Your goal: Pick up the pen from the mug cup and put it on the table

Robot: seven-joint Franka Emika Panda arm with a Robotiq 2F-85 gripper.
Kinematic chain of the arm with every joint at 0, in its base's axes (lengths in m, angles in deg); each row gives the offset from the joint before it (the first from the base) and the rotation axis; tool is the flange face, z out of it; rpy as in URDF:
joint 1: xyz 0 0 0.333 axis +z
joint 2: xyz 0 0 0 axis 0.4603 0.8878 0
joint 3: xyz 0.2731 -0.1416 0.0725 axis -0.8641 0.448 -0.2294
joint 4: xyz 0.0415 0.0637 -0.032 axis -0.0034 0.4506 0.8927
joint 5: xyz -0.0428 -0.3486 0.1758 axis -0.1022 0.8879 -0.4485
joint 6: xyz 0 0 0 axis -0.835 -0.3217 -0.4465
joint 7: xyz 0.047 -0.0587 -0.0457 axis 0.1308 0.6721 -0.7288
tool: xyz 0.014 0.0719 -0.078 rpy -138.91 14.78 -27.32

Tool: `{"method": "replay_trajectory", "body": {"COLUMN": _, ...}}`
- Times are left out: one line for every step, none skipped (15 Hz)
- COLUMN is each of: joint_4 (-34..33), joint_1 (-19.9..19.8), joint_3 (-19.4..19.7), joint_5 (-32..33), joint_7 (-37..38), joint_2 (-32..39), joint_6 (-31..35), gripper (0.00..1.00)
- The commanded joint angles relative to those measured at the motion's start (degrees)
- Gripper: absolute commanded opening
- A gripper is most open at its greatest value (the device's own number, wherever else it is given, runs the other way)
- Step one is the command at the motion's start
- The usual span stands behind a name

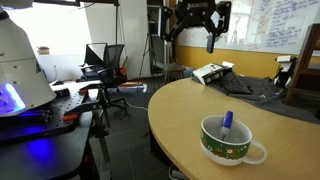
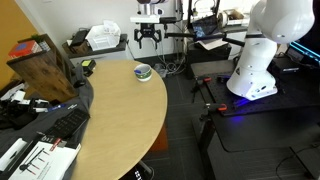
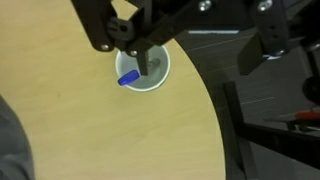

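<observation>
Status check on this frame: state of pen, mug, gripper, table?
pen: tilted inside the mug cup, top end sticking past the rim, not grasped
mug cup: upright on the table, near the curved edge
gripper: jaws open, empty, well above the mug cup
table: carries the mug cup; dark clutter at the far end

Looking like an office doubling as a robotics lab. Showing, in an exterior view, a whiteboard (image 1: pixel 282 25) crowded with handwriting on the back wall and a black swivel chair (image 1: pixel 110 58) standing at a workstation beyond. Housing a bulky white robot body (image 2: pixel 265 50), glowing blue near its foot and sitting on a black workbench (image 1: pixel 50 140) strewn with cables. Giving the middle of the room over to a large curved tan desk (image 1: pixel 190 115), carrying papers (image 2: pixel 30 158) and dark gear at one end.
</observation>
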Motion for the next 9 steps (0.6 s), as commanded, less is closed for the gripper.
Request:
{"method": "replay_trajectory", "body": {"joint_4": 0.0, "joint_1": -0.12, "joint_3": -0.18, "joint_5": 0.03, "joint_7": 0.39, "joint_2": -0.11, "joint_6": -0.07, "gripper": 1.0}}
{"method": "replay_trajectory", "body": {"joint_4": 0.05, "joint_1": -0.12, "joint_3": -0.18, "joint_5": 0.03, "joint_7": 0.8, "joint_2": -0.17, "joint_6": -0.05, "gripper": 1.0}}
{"method": "replay_trajectory", "body": {"joint_4": 0.08, "joint_1": -0.13, "joint_3": -0.18, "joint_5": 0.02, "joint_7": 0.86, "joint_2": -0.17, "joint_6": -0.04, "gripper": 1.0}}
{"method": "replay_trajectory", "body": {"joint_4": -1.81, "joint_1": -0.14, "joint_3": 0.0, "joint_5": -1.0, "joint_7": 4.87, "joint_2": 1.59, "joint_6": -0.61, "gripper": 1.0}}
{"method": "replay_trajectory", "body": {"joint_4": -2.89, "joint_1": -0.14, "joint_3": -0.01, "joint_5": -2.77, "joint_7": 8.08, "joint_2": 3.38, "joint_6": 1.38, "gripper": 1.0}}
{"method": "replay_trajectory", "body": {"joint_4": -4.56, "joint_1": -0.17, "joint_3": -0.01, "joint_5": -3.11, "joint_7": 10.74, "joint_2": 5.45, "joint_6": 1.09, "gripper": 1.0}}
{"method": "replay_trajectory", "body": {"joint_4": -6.42, "joint_1": -0.18, "joint_3": -0.08, "joint_5": -3.98, "joint_7": 13.25, "joint_2": 8.02, "joint_6": 1.51, "gripper": 1.0}}
{"method": "replay_trajectory", "body": {"joint_4": -8.71, "joint_1": -0.33, "joint_3": -0.19, "joint_5": -5.22, "joint_7": 15.46, "joint_2": 11.01, "joint_6": 0.86, "gripper": 1.0}}
{"method": "replay_trajectory", "body": {"joint_4": -10.76, "joint_1": -0.58, "joint_3": -0.29, "joint_5": -6.55, "joint_7": 17.42, "joint_2": 13.61, "joint_6": -0.06, "gripper": 1.0}}
